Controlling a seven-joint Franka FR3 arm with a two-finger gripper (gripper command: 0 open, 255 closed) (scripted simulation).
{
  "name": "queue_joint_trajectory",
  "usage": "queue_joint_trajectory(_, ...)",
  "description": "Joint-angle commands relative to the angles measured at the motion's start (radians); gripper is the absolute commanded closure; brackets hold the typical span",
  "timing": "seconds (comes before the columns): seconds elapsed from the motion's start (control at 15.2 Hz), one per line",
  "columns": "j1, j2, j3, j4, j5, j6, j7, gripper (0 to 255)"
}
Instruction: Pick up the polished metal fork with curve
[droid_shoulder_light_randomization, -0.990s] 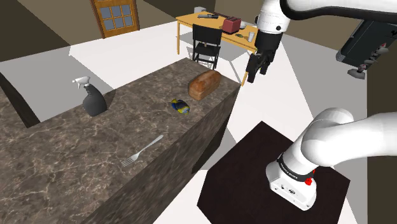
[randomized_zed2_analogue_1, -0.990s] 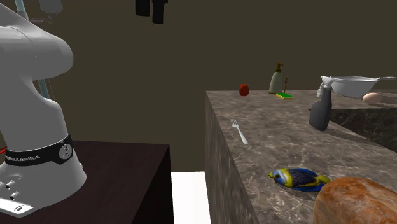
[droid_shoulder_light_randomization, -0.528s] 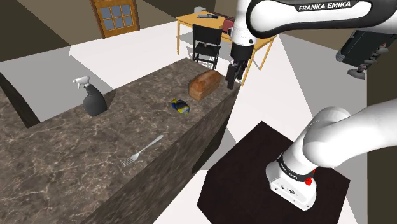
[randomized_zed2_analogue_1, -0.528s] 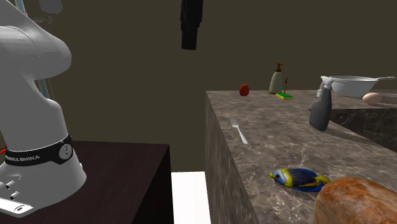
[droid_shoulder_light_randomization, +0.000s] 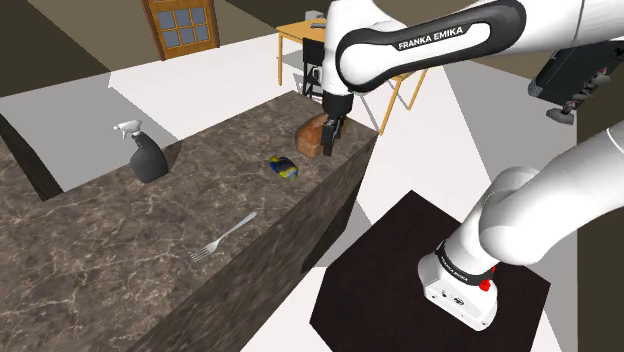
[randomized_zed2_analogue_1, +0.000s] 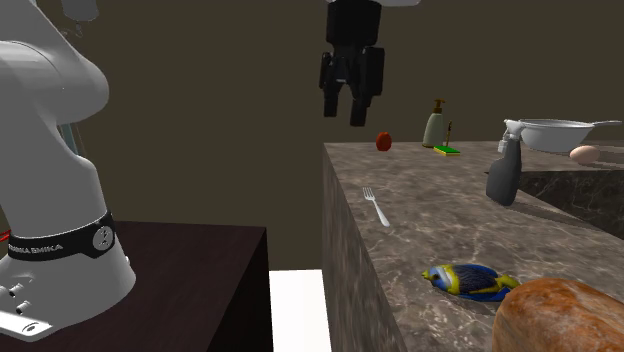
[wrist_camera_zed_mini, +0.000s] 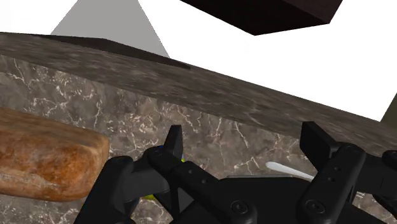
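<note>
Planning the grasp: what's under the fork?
The fork lies directly on the dark veined counter, nothing else visible beneath. Any gap under its curved handle is too small to tell.

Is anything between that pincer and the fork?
Nothing tall. The pincer hangs near the bread loaf; only a small blue-and-yellow item lies on the counter between loaf and fork, probably low enough to pass over.

The fork (droid_shoulder_light_randomization: 224, 237) is silvery, the counter (droid_shoulder_light_randomization: 100, 220) dark brown veined white, the loaf (randomized_zed2_analogue_1: 560, 315) golden-brown.
</note>
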Motion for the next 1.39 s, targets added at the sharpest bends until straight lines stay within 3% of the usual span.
queue_joint_trajectory(0.0,0.016,0.064,0.01,0.025,0.0,0.046,-0.035,0)
queue_joint_trajectory(0.66,0.089,0.387,0.078,0.195,-0.027,0.222,-0.171,0)
queue_joint_trajectory(1.32,0.175,0.691,0.142,0.417,-0.11,0.321,-0.272,0)
